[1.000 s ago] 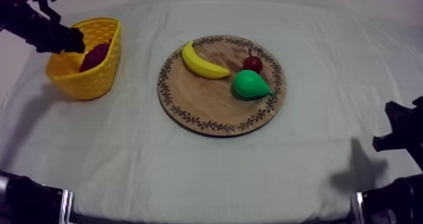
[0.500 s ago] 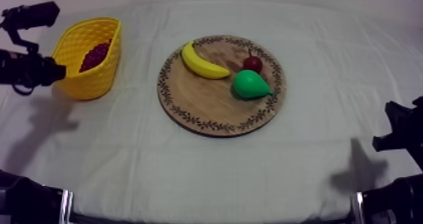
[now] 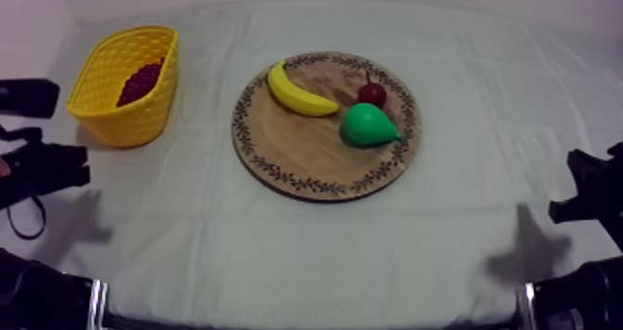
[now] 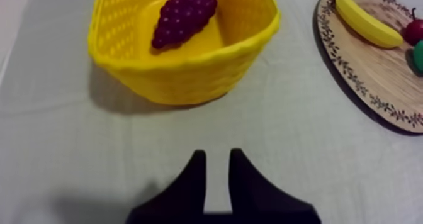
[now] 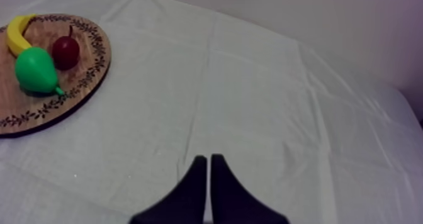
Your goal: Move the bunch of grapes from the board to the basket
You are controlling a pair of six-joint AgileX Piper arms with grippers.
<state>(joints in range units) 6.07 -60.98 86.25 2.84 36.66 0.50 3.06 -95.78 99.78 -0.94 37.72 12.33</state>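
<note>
STEP: drop looks done, nothing left to lift | GRAPES: bunch of grapes (image 4: 184,14) lies inside yellow basket (image 4: 189,60), just ahead of left pincer (image 4: 217,154) | LEFT: released, empty, over the table (image 4: 315,151) | RIGHT: right pincer (image 5: 208,157) clenched on nothing, wooden board (image 5: 38,107) well ahead, off to one side | NEXT: probably just park the left arm; no grasp needed

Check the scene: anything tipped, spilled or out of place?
Nothing stands out. The bunch of grapes lies inside the yellow basket, which stands upright. Banana, pear and small red fruit sit on the wooden board. Left gripper closing over the cloth; right gripper shut.
</note>
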